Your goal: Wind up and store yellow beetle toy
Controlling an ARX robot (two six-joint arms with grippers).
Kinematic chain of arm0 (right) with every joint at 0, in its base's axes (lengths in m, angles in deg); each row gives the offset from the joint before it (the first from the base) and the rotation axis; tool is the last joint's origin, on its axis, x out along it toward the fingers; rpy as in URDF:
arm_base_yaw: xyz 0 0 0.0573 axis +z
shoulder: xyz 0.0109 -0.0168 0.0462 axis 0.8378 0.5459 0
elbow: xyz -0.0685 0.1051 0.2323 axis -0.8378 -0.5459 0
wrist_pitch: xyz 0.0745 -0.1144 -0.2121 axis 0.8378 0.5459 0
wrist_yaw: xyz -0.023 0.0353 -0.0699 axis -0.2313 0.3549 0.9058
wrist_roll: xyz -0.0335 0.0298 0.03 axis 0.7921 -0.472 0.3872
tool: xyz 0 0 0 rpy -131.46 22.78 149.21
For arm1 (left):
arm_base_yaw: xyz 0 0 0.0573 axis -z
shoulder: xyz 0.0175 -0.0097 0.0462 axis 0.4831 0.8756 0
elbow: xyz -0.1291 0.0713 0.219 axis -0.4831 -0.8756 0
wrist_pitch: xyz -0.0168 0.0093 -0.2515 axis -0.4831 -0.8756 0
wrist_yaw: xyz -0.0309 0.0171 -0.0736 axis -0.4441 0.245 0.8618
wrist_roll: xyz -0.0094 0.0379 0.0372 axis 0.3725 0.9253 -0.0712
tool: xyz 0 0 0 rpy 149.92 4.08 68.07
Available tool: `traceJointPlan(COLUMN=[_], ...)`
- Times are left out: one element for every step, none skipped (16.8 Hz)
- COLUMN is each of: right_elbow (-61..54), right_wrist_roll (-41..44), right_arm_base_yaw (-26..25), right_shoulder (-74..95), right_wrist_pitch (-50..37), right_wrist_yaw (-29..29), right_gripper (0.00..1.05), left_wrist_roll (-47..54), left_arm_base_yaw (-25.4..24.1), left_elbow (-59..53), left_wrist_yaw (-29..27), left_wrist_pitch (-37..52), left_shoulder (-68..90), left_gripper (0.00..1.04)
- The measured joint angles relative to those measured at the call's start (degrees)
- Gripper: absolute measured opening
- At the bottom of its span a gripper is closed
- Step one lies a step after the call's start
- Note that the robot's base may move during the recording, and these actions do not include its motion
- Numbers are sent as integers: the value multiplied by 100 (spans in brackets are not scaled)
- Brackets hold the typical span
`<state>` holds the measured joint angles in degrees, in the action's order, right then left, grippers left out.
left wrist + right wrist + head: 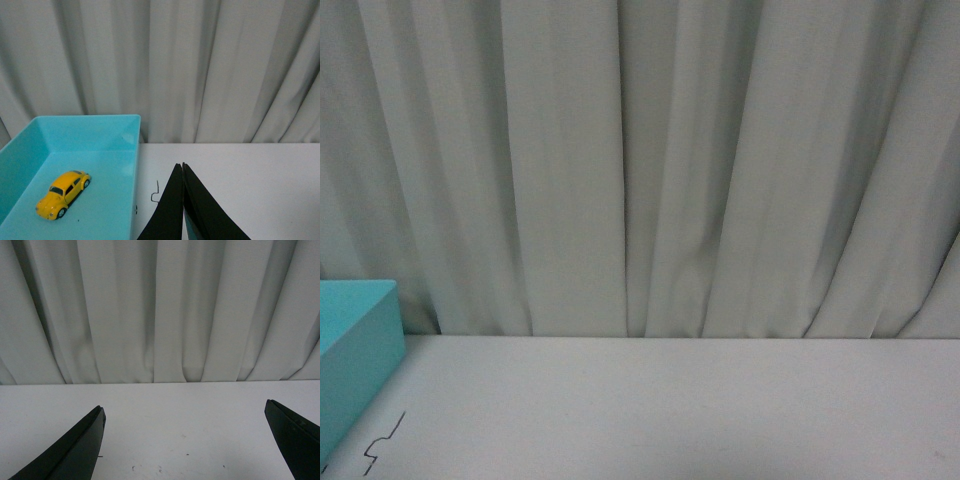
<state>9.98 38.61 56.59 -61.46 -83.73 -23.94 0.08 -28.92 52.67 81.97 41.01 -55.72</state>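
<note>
The yellow beetle toy [63, 194] rests on its wheels inside a turquoise bin [117, 150] in the left wrist view. My left gripper [182, 166] is shut with nothing between its black fingers, over the white table just beside the bin's wall. My right gripper [184, 407] is open, its two black fingers spread wide over bare white table, holding nothing. The front view shows only a corner of the turquoise bin [355, 345]; neither arm nor the toy appears there.
A grey-white curtain [640, 160] hangs along the back edge of the white table [670, 410]. A small dark squiggle mark [155, 192] lies on the table next to the bin.
</note>
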Motion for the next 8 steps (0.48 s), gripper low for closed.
traceJointPlan(right_elbow=[0, 0, 0, 0, 0, 0, 0, 0], right_wrist_roll=[0, 0, 0, 0, 0, 0, 0, 0], right_arm_base_yaw=[0, 0, 0, 0, 0, 0, 0, 0], right_shoulder=[2, 0, 0, 2, 0, 0, 0, 2], right_wrist_pitch=[0, 0, 0, 0, 0, 0, 2, 0], right_wrist_yaw=[-2, 0, 0, 0, 0, 0, 0, 0], right_gripper=[98, 98, 98, 98, 98, 98, 98, 98], left_wrist_roll=[0, 0, 0, -2, -7, -7, -7, -7], left_arm_base_yaw=[0, 0, 0, 0, 0, 0, 0, 0], left_elbow=[0, 0, 0, 0, 0, 0, 0, 0], left_wrist_yaw=[-4, -7, -7, -7, -7, -7, -7, -7], left_wrist_pitch=[17, 20, 20, 17, 20, 20, 20, 20], left_shoulder=[2, 2, 2, 2, 2, 2, 2, 2], left_gripper=[2, 2, 2, 2, 13, 26, 36, 49])
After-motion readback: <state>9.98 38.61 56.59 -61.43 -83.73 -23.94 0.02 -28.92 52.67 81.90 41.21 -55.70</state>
